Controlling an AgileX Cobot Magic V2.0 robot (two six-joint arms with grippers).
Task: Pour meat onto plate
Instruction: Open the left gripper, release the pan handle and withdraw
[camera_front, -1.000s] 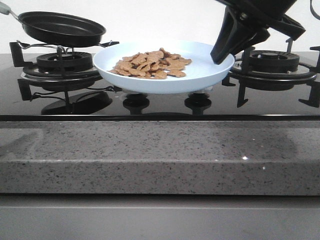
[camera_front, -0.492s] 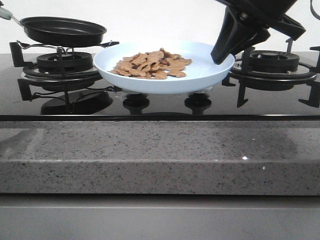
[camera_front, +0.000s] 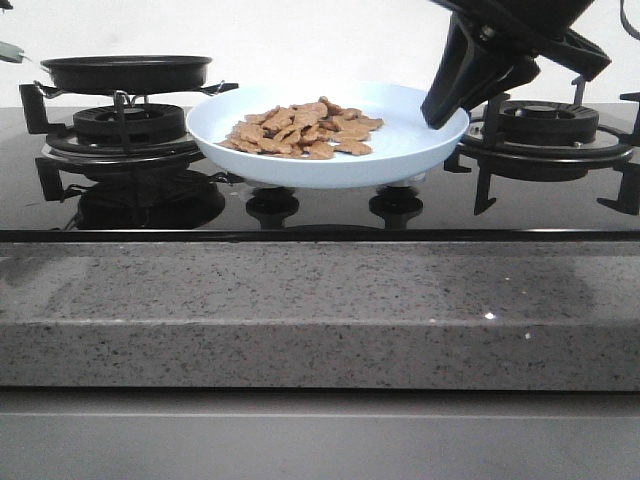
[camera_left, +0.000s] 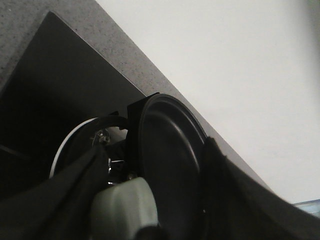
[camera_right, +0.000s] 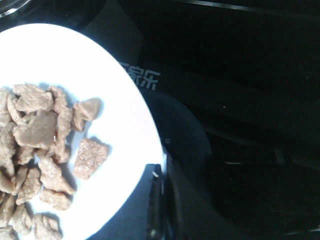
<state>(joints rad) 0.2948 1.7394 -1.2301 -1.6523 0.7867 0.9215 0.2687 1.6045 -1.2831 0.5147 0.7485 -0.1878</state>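
a: where's the meat (camera_front: 302, 128) now?

b: all on the plate (camera_front: 420, 140), heaped a bit toward 9 o'clock of its centre. thin golden-brown bits, some overlapping. in your rt wrist cam the meat (camera_right: 37, 150) sits on the pale plate (camera_right: 125, 115), bare rim round it.

a: and the plate?

b: held up over the black glass hob (camera_front: 320, 215), between the two burners, knobs under it. tilted toward the front camera.

a: rt gripper?

b: the right gripper (camera_front: 450, 100) comes down from 1 o'clock and its fingers are clamped on the plate rim at the 3 o'clock edge. one finger (camera_right: 156, 200) shows along the rim in the wrist cam.

a: pan?

b: frying pan (camera_front: 127, 72) at 9 o'clock of the plate, upright, over the left burner (camera_front: 125, 130). can't tell if it touches the grate. no meat visible in it from front.

a: left gripper?

b: the left gripper (camera_left: 150, 220) is around the pan's pale handle (camera_left: 125, 205); dark fingers (camera_left: 70, 195) either side. they're opening, loose round the handle.
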